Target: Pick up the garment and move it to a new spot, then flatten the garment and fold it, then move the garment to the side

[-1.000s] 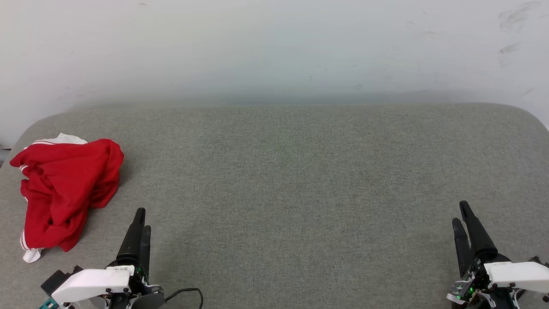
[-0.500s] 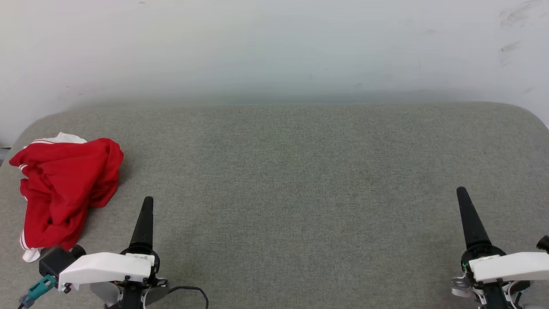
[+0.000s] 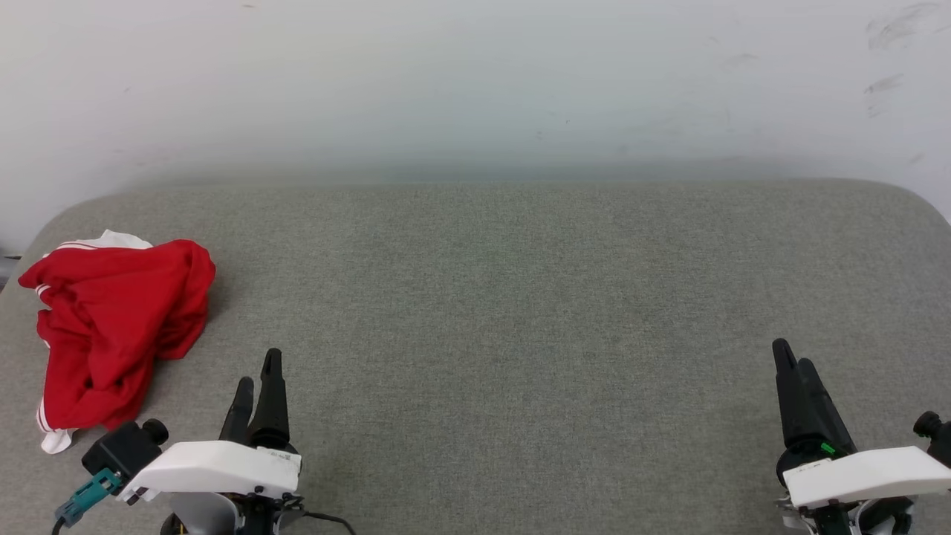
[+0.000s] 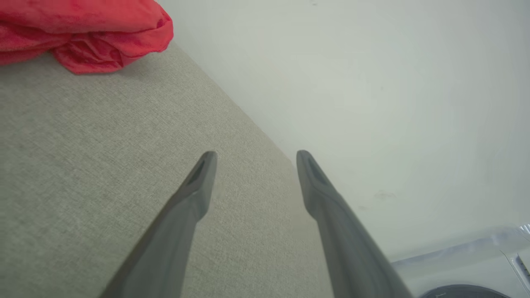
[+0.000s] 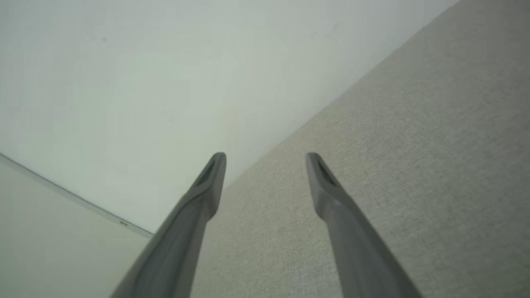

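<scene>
Three steps wait and none is done, judging from the head view. The garment (image 3: 119, 327), a crumpled red jersey shirt with white sleeve cloth and striped trim peeking from its edges, lies in a heap on the padded surface (image 3: 520, 297) of grey-green woven fabric. It sits ahead of and to the outer left of the left gripper (image 3: 258, 369), near it but clear of its two long dark fingers, which hold nothing. The right gripper (image 3: 792, 355) sits well apart from the heap, far across the bare fabric, beneath a pale, scuffed wall (image 3: 475, 74).

In the left wrist view, the left gripper (image 4: 254, 155) stands with its fingers spread wide and a plain gap between the tips. The garment (image 4: 83, 33) bunches in the upper left corner, beyond and to one side of the fingertips, touching neither. The woven padded surface (image 4: 83, 165) runs beneath them.

In the right wrist view, the right gripper (image 5: 265, 156) is likewise parted wide and empty, pointing along the padded surface (image 5: 414, 145) toward where it meets the wall (image 5: 124, 82).

The whole job appears to lie ahead: the pick-up, the carry to a new spot, the flattening, the fold and the final shift aside. The left gripper looks the likelier one to reach first.
</scene>
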